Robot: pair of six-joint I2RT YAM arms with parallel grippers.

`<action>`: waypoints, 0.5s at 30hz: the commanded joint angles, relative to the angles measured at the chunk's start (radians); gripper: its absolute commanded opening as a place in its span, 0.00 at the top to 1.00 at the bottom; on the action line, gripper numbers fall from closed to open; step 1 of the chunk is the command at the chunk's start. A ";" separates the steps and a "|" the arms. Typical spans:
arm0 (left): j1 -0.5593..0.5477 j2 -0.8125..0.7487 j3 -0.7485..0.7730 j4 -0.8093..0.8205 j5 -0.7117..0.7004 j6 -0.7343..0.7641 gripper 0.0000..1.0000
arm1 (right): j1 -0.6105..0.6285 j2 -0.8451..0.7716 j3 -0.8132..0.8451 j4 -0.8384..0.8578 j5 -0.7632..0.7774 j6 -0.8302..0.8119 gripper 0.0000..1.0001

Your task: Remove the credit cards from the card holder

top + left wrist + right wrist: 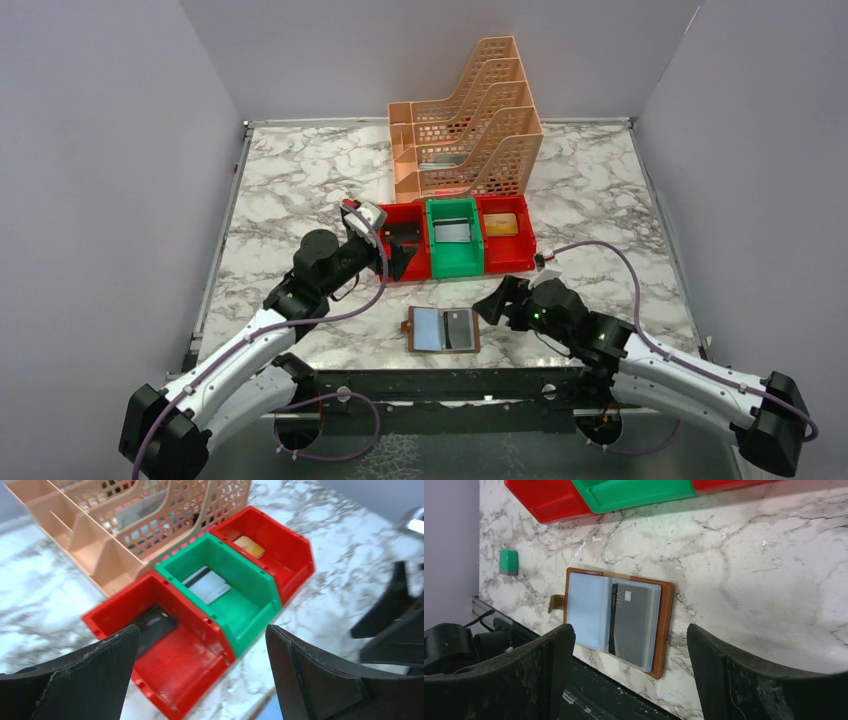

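- The left hand (398,256), left of centre, hangs over the left red bin (400,207), fingers apart and empty; a dark card (152,625) lies in that bin.
- The card holder (443,330) lies open on the worktop (300,180), lower centre, with a grey card (629,622) in its right pocket.
- The right hand (499,300), just right of the holder, has its fingers apart and holds nothing.
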 commanded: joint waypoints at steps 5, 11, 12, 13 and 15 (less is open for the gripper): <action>0.002 -0.147 -0.204 0.188 0.191 -0.553 0.01 | -0.004 0.092 -0.024 0.176 -0.108 0.036 0.13; -0.001 -0.105 -0.270 0.252 0.356 -0.704 0.07 | -0.004 0.200 -0.006 0.225 -0.167 0.044 0.26; -0.007 -0.083 -0.270 0.253 0.376 -0.719 0.09 | -0.005 0.219 -0.007 0.237 -0.178 0.046 0.29; -0.020 -0.063 -0.271 0.253 0.387 -0.730 0.12 | -0.004 0.239 -0.009 0.251 -0.192 0.049 0.32; -0.070 -0.032 -0.273 0.253 0.376 -0.738 0.15 | -0.004 0.273 -0.010 0.280 -0.216 0.053 0.41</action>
